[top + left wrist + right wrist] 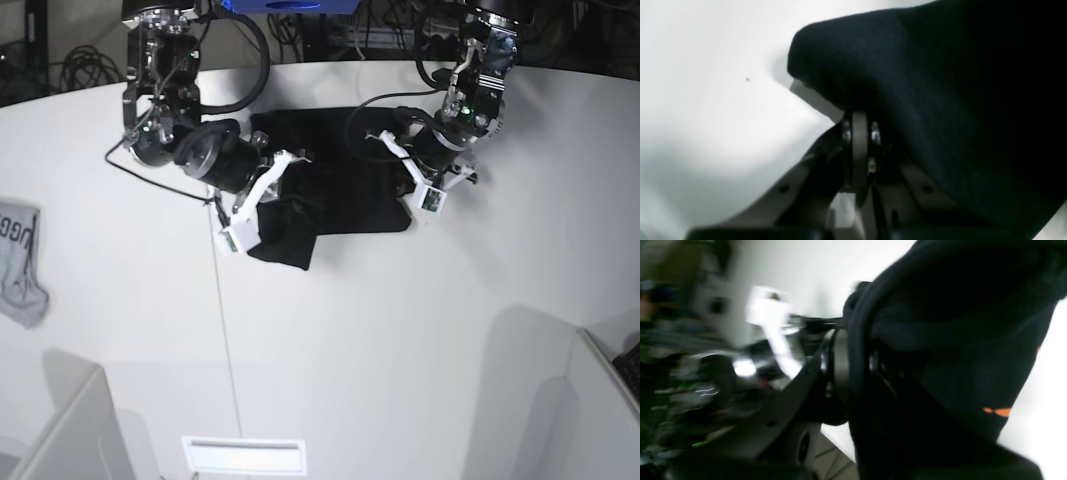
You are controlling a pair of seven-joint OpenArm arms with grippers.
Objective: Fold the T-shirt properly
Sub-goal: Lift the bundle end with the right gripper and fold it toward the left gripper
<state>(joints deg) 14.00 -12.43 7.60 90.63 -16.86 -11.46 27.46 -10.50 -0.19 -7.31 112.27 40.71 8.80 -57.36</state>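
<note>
- Lying near the far edge of the white table (330,340), the black T-shirt (340,190) is caught at both sides by the robot's two arms.
- Left gripper (412,195), on the right of the base view, is clamped down on the shirt's edge; its wrist view shows dark cloth draped over the closed jaws.
- Right gripper (268,190), on the left of the base view, pinches a bunched fold of the same shirt, with fabric wrapped between and over its fingers.
- Small orange flecks of print (998,411) show on the cloth hanging beside that gripper in its blurred wrist view.
- One corner of the garment droops toward the table's middle, just beside the right arm's white camera mount (240,238).
- A grey cloth with lettering (20,262) lies well apart at the table's left edge.
</note>
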